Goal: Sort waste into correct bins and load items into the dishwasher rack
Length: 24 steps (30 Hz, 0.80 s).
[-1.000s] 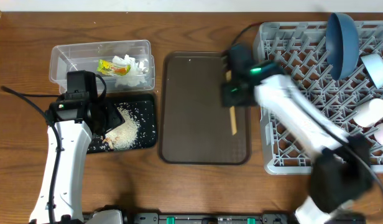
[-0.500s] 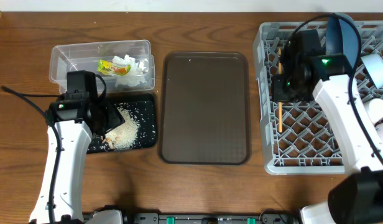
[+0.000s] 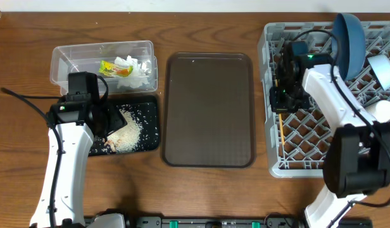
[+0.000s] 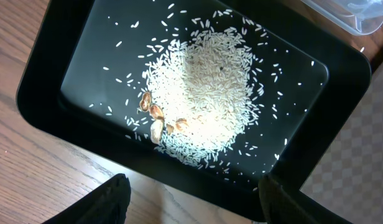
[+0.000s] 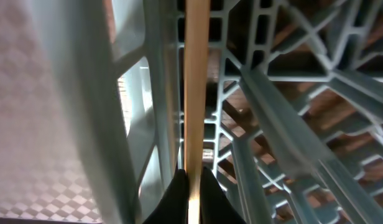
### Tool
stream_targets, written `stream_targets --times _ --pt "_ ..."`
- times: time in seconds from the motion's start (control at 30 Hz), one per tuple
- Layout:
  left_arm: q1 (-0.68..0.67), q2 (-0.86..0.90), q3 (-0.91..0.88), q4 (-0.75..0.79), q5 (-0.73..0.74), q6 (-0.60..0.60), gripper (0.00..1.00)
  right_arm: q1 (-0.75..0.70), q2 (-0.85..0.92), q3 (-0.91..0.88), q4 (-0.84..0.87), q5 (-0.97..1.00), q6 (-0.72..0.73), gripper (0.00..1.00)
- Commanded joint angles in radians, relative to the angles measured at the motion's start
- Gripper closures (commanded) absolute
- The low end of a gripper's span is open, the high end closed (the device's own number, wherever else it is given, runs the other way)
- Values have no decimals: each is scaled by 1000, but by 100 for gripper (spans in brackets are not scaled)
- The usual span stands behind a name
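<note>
My right gripper is shut on wooden chopsticks, held low in the left side of the light-grey dishwasher rack; the right wrist view shows the chopstick pinched between my fingers among the rack's pegs. The dark-blue plate stands upright in the rack. My left gripper is open over the near edge of the flat black tray, which holds rice scraps. The clear box holds white tissue and a yellow-green wrapper.
A dark brown serving tray lies between the bins and the rack. A light-blue bowl and a pale cup sit at the rack's right side. Small brown scraps lie at the rice pile's edge.
My right gripper carried the chopsticks from over the brown tray rightward into the rack and lowered them at its left side. The left arm has not moved.
</note>
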Motion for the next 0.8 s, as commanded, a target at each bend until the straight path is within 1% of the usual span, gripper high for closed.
stream_targets --times 0.0,0.2,0.37,0.47,0.5,0.57,0.63,0.7,0.73,0.77 --pt "3 -13 -11 -3 -5 -13 30 8 18 -5 1 -15 -14 90" --pt "3 -13 -11 -3 -5 -13 30 8 18 -5 1 -18 -14 80" --pt "2 -13 -11 -2 0 -13 30 7 -25 4 -14 -29 -18 77" --pt "-6 -13 -11 21 57 6 30 5 -96 4 13 -29 -18 74" --pt "-14 -13 -11 38 87 19 30 2 -126 4 31 -29 -18 72" --pt "-37 -14 -11 72 125 34 30 -1 -175 4 67 -29 -18 59" --pt "-77 -14 -11 112 130 40 30 -2 -221 4 113 -37 -17 42" --pt "-130 -13 -11 153 129 63 30 -2 -249 4 163 -65 -18 16" --pt "-162 -13 -11 172 129 80 30 -1 -258 4 189 -79 -18 10" --pt "-192 -13 -11 186 129 100 30 -1 -262 4 208 -88 -22 7"
